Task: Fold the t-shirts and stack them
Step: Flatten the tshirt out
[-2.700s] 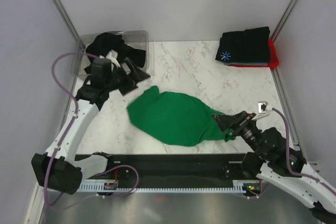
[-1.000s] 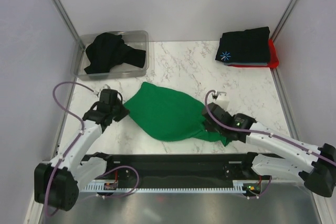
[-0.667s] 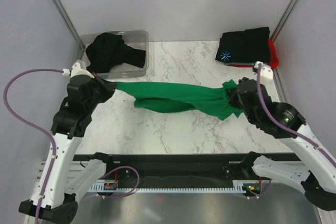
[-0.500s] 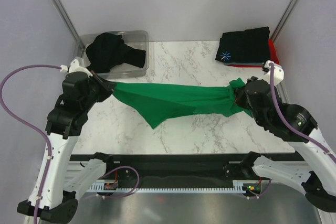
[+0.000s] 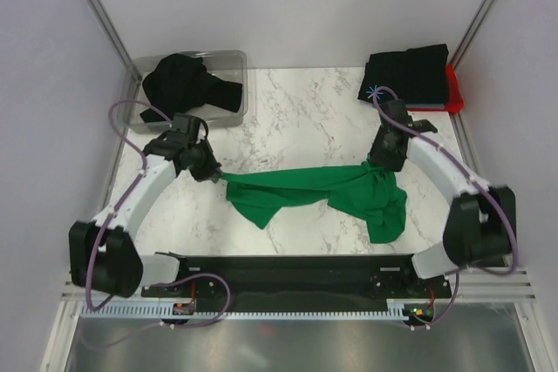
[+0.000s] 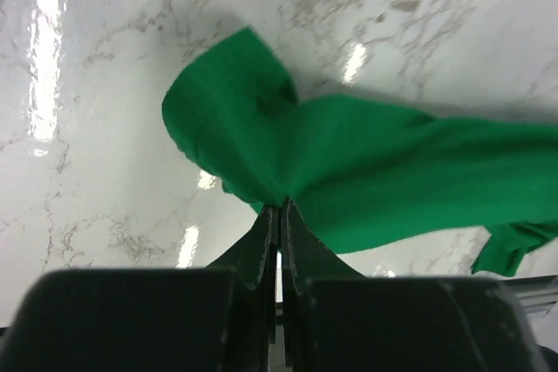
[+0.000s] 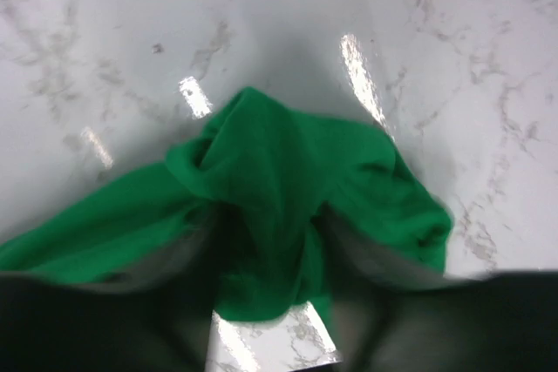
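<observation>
Between left end effector [image 5: 212,173] and right end effector [image 5: 382,163], the left clamping it and the right letting go, sags the green t-shirt [image 5: 296,189].

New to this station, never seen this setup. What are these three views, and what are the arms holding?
Two robot arms sit at a marble table. The wide picture looks down from above; the other two come from cameras on each wrist. The left gripper is pinched shut on one end of the green shirt; the right gripper is releasing the other end, blurred in its own view. A black shirt lies in the bin. A folded black shirt sits on a red shirt, far right.
</observation>
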